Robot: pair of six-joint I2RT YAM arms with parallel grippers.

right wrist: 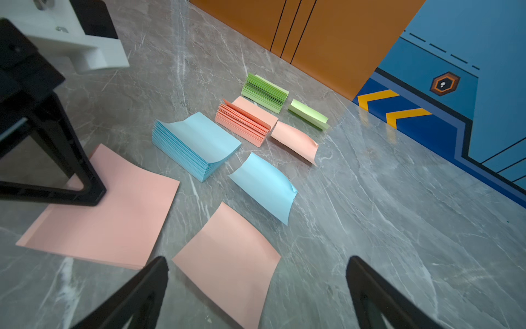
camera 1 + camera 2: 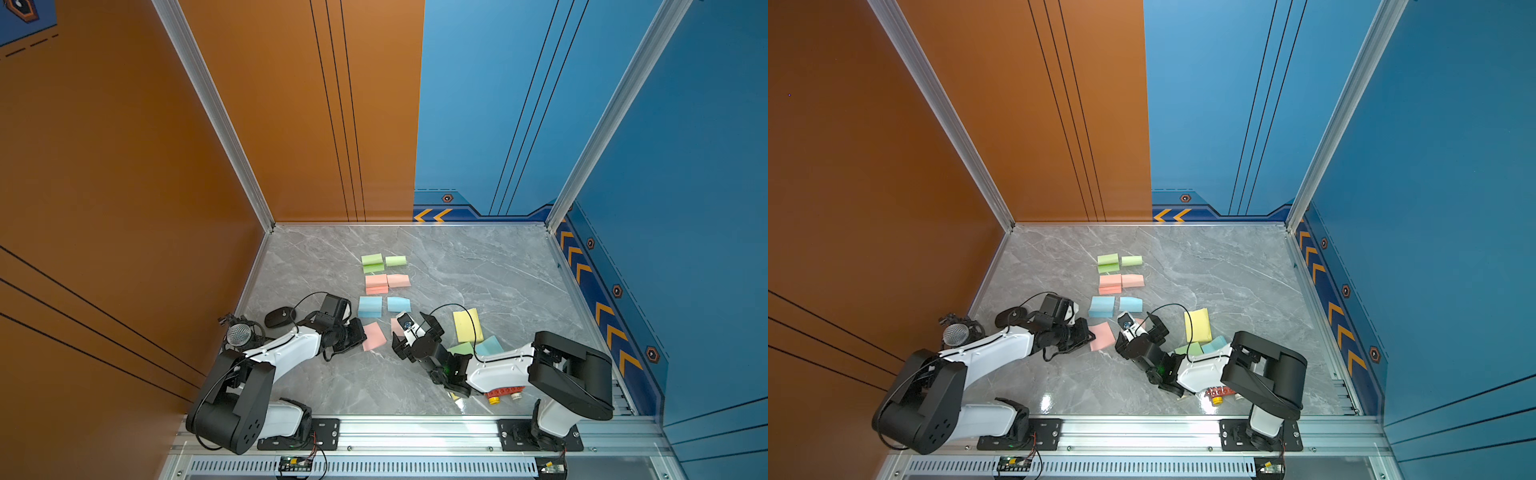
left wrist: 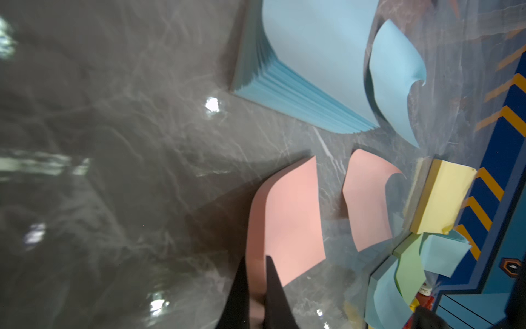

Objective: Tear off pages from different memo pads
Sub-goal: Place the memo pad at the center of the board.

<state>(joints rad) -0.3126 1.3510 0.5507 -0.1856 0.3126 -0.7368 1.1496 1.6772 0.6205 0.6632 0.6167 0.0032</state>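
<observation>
**Pages [image 2: 399,304] flimsy; I'd pinch a curled corner**

In both top views, memo pads [image 2: 376,281] lie midway across the table [image 2: 498,282]. Left wrist: my left gripper [image 3: 255,257], pressed together, grips the pink pad's edge. Right wrist: right gripper [image 1: 257,258] spread, over a pink page [image 1: 227,256].

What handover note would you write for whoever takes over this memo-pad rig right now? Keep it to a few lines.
Left gripper: closed on the edge of the near thick pink paper pad.
Right gripper: open, above a loose thin pink paper sheet.
Done: green sheet by green pad, curled pink sheet by far pink pad, blue sheet by blue pad.
Left: yellow pad and the green-and-blue pile by the right arm, seemingly untorn.
</observation>
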